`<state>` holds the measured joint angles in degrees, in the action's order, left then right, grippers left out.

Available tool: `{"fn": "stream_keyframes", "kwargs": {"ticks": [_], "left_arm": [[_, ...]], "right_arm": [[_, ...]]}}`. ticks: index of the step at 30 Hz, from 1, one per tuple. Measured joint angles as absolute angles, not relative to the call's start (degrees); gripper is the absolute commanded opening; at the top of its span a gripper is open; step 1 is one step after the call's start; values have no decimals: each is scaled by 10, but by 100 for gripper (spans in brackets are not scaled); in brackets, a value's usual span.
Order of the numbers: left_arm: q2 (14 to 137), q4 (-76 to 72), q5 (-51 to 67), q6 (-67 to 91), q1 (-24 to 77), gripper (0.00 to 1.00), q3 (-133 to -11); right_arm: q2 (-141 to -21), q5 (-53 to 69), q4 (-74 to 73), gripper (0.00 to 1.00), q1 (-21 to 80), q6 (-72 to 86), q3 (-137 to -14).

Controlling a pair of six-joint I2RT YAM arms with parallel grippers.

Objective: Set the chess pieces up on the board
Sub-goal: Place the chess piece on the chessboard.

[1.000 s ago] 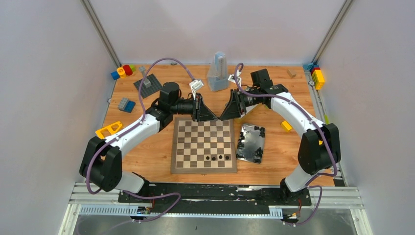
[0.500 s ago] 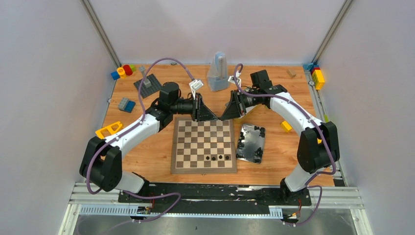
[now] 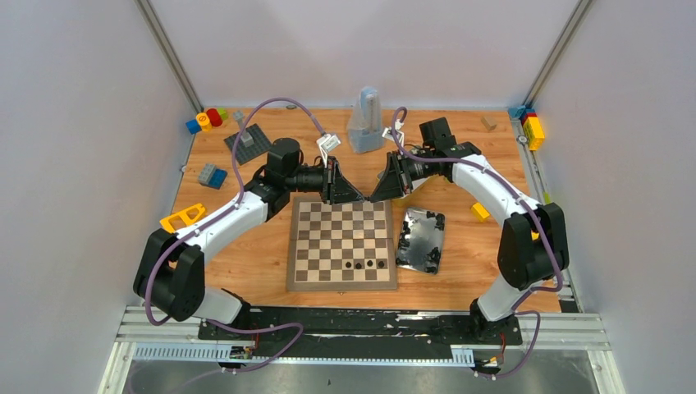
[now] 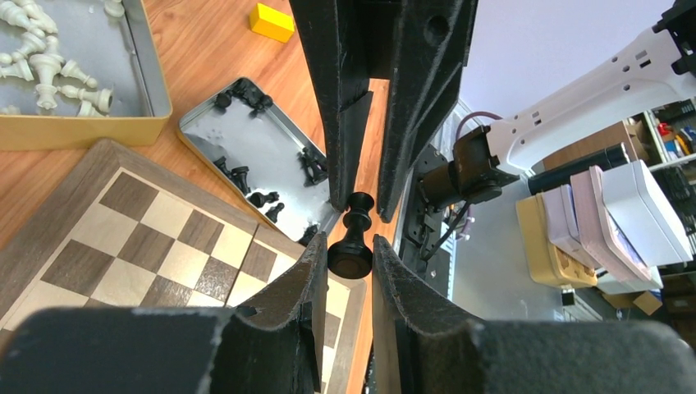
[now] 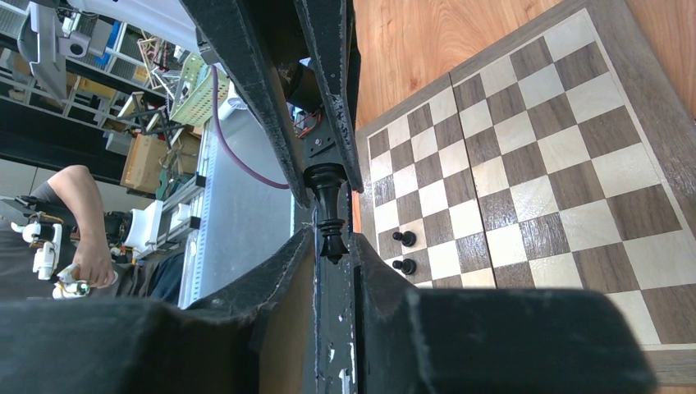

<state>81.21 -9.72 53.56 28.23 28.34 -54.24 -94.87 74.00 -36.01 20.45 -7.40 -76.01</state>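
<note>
right gripper [image 5: 332,246] just narrowed: jaws now pinch head of black chess piece [image 4: 353,238]. left gripper [image 4: 349,256] unchanged, nearly closed, clamping same piece by base. piece lies horizontal in air over far edge of chessboard [image 3: 342,285], not touching it. reads as handover, likely to reorient piece for standing it upright; left release not yet done. four black pieces [image 3: 365,264] stand near board's near right corner; more lie in open tin [image 3: 421,211] beside board's right edge. no brand, label or writing readable.
</note>
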Motion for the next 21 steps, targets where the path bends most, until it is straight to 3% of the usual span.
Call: {"fn": "stream_keyframes", "kwargs": {"ticks": [8,15,21], "left_arm": [[812,-97,536,280,283,5,-540],[811,-77,538,245,284,33,-540],[810,-49,534,209,283,45,-540]], "right_arm": [[-955,740,-361,7,204,-75,-760],[-955,726,-375,3,202,-84,-767],[-955,717,-399,2,201,-99,-789]]}}
